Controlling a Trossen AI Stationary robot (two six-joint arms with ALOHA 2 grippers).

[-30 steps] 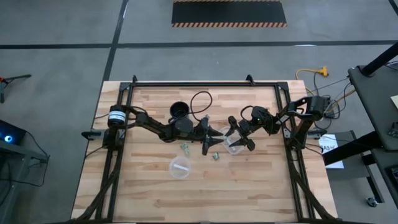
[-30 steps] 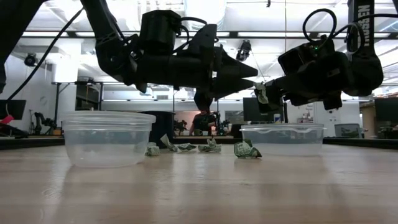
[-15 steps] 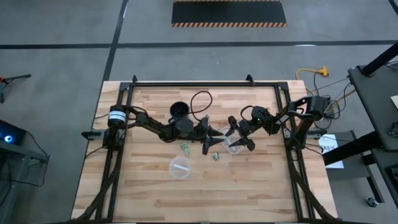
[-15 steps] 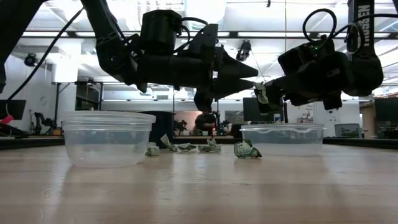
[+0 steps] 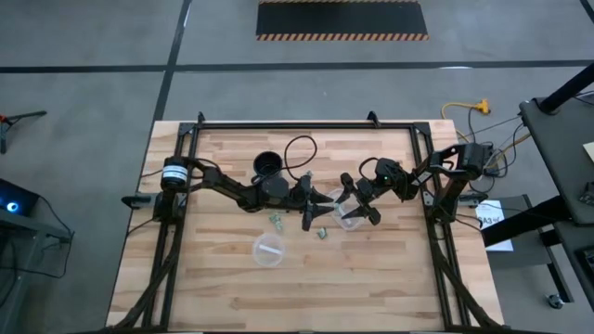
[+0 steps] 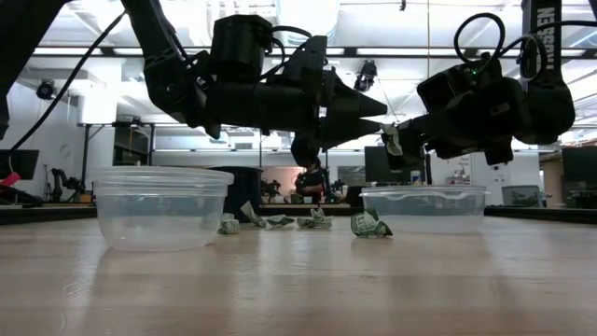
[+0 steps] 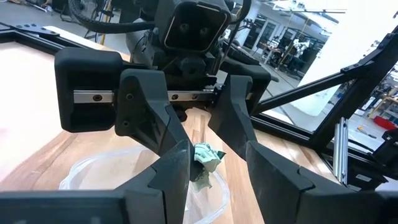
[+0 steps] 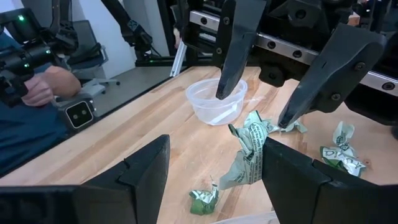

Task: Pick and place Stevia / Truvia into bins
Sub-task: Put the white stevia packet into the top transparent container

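**Nothing moves: both arms hang as they did a second ago, one sachet in the air**

Across the wooden table [image 5: 390, 278] neither arm nor any object has changed place since the earlier frames. The left gripper [image 5: 315, 211] and the right gripper [image 5: 356, 199] face each other closely over the middle of the table, well above the wood.

Below the right gripper stands one clear bin [image 5: 347, 224]. The second bin [image 5: 268, 249] sits apart, nearer the front edge, and the black mug [image 5: 267, 165] stands behind the left arm.

The left gripper's fingers are apart. The right gripper's fingers are spread wide, and a crumpled green-and-white sachet [image 8: 247, 149] hangs in the gap against one finger. It dangles above that bin's rim without being squeezed from both sides. What keeps it there I cannot tell.

Other sachets lie loose on the wood between the two bins, one [image 5: 276, 220] near the left gripper and one [image 5: 322, 232] just beside the first bin.

These sachets look nearly weightless, limp and creased. They will likely cling to a finger rather than drop cleanly, and they may slide on the wood when nudged. A pinch across a raised fold in the middle seems surer than one at a flat edge.
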